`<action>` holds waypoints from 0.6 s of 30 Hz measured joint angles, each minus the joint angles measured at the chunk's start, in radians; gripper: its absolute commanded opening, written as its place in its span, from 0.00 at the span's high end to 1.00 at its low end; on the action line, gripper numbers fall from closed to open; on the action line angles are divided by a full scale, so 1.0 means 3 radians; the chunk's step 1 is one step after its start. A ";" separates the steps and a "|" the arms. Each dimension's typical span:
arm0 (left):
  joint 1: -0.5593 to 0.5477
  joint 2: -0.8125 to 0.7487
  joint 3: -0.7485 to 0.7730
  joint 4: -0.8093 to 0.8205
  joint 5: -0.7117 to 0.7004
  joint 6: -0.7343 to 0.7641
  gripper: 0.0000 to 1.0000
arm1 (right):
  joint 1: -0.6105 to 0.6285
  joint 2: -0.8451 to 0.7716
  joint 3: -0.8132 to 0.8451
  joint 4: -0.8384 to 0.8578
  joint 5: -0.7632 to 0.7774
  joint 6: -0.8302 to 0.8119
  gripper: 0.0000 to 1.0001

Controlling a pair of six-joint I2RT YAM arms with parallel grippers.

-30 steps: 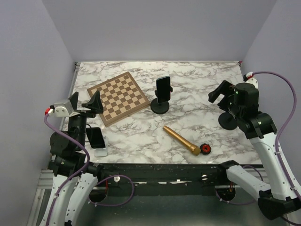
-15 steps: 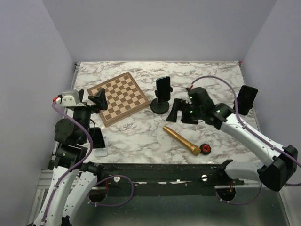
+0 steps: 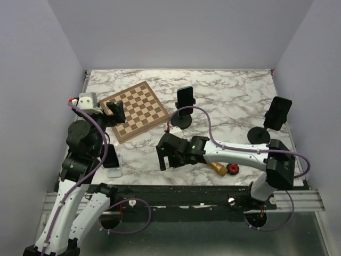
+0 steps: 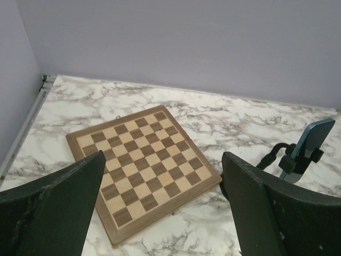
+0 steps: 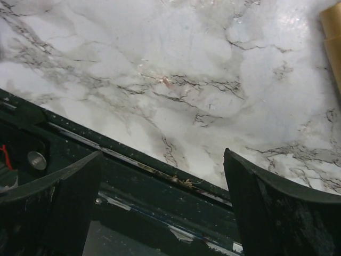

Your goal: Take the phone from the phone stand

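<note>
Claws first: the right claw (image 3: 169, 159), spread wide and empty, has swung from the far right to the table's (image 3: 144, 156) near edge, likely heading for the phone (image 3: 112, 158) on the white stand (image 3: 114, 170) at near left. The left claw (image 3: 116, 111), equally open and empty, has come down slightly beside the chessboard (image 3: 137, 109). Beyond, a middle phone (image 3: 185, 98) and a right phone (image 3: 279, 113) remain in black stands (image 3: 181, 121).

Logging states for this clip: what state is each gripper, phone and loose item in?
Left gripper: open, empty.
Right gripper: open, empty, over table's near edge.
Middle phone: upright in middle stand.
Right phone: in right stand.
Left phone: on white stand, partly hidden by left arm.
Chessboard: flat, no pieces.
Gold rod: lying flat, partly under right arm.
Red knob: on table beside rod.
</note>
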 measured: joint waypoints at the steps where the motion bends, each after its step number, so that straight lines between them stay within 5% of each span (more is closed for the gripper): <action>1: 0.0000 0.0019 0.0064 -0.0155 -0.0011 -0.0047 0.01 | 0.0009 0.0017 -0.0001 -0.0003 0.0031 0.0004 0.00; 12: 0.0000 -0.0385 0.0163 -0.1806 -0.0186 -0.0666 0.02 | 0.0010 -0.0979 -0.0804 0.0683 0.0071 -0.0146 0.00; 18: 0.0000 -0.0338 0.0287 -0.2600 -0.0431 -0.1052 0.02 | 0.0010 -0.1015 -0.0820 0.0843 0.0075 -0.0225 0.00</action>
